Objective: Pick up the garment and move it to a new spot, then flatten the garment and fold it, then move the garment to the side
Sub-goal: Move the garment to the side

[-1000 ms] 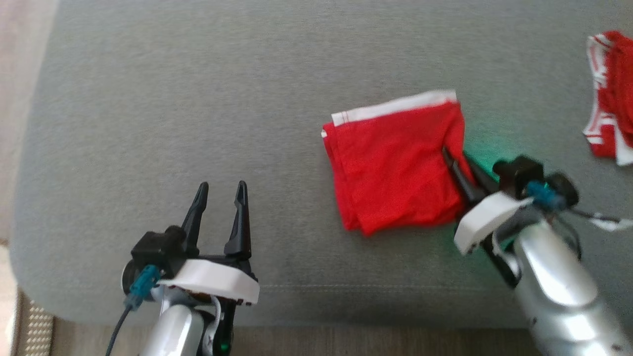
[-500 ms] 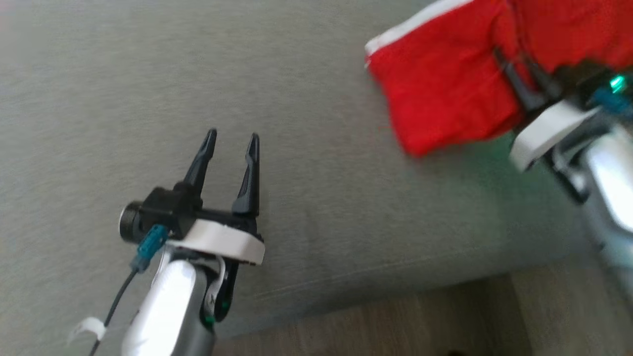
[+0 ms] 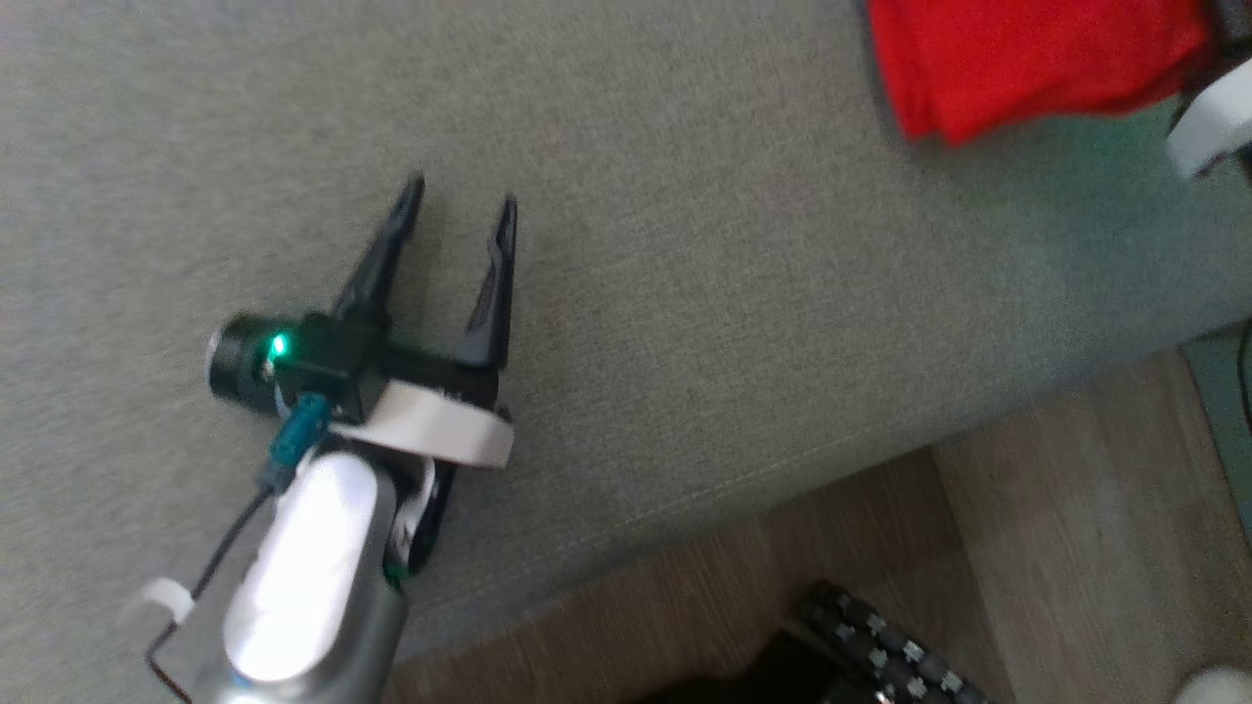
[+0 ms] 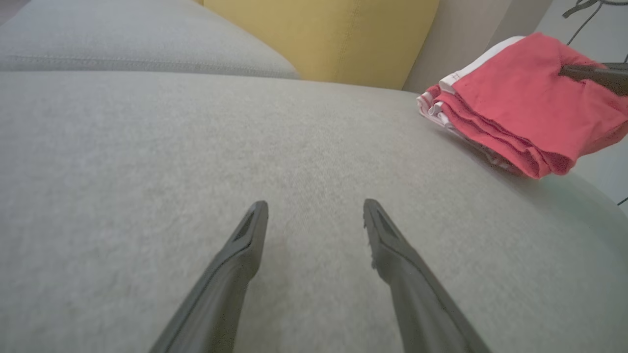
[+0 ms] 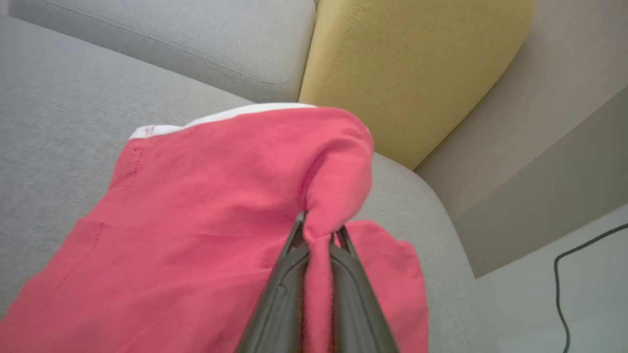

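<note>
The red garment [image 3: 1027, 59] with a white waistband is held folded, partly lifted off the grey sofa seat [image 3: 685, 244], at the head view's top right. My right gripper [image 5: 320, 228] is shut on a raised fold of the garment [image 5: 196, 211] at its right edge. Its white cuff [image 3: 1208, 132] shows beside the cloth. In the left wrist view the garment [image 4: 515, 103] sits far right, with a right finger [image 4: 593, 76] on it. My left gripper [image 3: 462, 193] is closing over bare seat, well left of the garment, and holds nothing [image 4: 315, 206].
A yellow cushion [image 5: 412, 68] stands behind the garment at the sofa's end. The seat's front edge [image 3: 782, 460] runs diagonally, with wood floor [image 3: 1076, 548] below it. A black studded object [image 3: 880, 645] lies on the floor, and a dark cable [image 5: 579, 255] beside the sofa.
The head camera has swung, so the garment now sits at the picture's top right corner. The right gripper has stayed shut on the garment's edge. The left gripper was open and is now closing.
</note>
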You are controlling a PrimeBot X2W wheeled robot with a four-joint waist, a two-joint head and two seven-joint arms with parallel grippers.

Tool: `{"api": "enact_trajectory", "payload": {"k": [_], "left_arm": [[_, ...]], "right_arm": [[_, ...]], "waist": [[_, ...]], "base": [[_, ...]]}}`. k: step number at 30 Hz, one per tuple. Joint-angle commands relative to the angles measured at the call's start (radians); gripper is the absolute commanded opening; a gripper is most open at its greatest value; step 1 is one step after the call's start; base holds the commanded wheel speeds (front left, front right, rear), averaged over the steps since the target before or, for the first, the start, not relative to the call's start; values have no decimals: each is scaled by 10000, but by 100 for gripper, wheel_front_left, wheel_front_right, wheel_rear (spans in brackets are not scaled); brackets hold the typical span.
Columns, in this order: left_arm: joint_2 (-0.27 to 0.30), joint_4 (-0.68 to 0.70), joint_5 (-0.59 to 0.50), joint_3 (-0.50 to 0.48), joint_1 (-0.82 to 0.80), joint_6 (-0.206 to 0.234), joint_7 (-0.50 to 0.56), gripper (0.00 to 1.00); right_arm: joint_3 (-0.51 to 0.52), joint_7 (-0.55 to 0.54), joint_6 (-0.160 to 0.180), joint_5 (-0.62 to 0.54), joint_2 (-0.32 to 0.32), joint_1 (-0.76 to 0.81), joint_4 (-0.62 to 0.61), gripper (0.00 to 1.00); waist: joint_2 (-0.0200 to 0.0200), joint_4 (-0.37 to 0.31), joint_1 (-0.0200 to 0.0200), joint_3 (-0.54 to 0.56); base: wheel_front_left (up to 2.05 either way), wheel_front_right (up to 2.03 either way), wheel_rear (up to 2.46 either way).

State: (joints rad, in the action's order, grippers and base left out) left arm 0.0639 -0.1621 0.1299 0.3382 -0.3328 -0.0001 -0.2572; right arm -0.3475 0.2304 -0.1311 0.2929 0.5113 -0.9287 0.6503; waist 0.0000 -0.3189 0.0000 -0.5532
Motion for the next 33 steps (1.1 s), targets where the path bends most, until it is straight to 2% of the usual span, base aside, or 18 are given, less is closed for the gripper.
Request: {"api": "enact_trajectory", "payload": {"k": [1,13,14,15,22,30,33], "left_arm": [[141,144,-104,-363,-328,-58,-46,100],[380,281,-254,-702,-709,-57,-46,100],[383,287,-243,-731,-723,-56,-46,100],[383,290,-233,-756,-742,-59,-46,100],[245,243,-104,-812,-756,-94,-46,100],[-4,274,218,-898,-608,-99,-46,100],[-77,342,426,-988,-453,-59,-46,100]], "right_arm": [[202,162,4,93,374,-211,-107,0],[1306,309,4,-298,504,-351,45,0],[1367,310,4,-330,486,-323,-11,27],[1440,310,4,-318,466,-297,-56,99],[1812,312,4,-398,387,-8,-443,100],[1886,254,4,-543,280,133,-1089,100],[1877,85,4,-503,20,273,-1552,100]], "waist": [[0,-413,0,-736],[0,-400,0,-1660],[0,-389,0,-1677],[0,-373,0,-1687],[0,-193,0,-1331],[0,193,0,-349],[0,457,0,217]], "base": [[0,0,0],[0,0,0],[0,0,0],[0,0,0],[0,0,0],[0,0,0],[0,0,0]]}}
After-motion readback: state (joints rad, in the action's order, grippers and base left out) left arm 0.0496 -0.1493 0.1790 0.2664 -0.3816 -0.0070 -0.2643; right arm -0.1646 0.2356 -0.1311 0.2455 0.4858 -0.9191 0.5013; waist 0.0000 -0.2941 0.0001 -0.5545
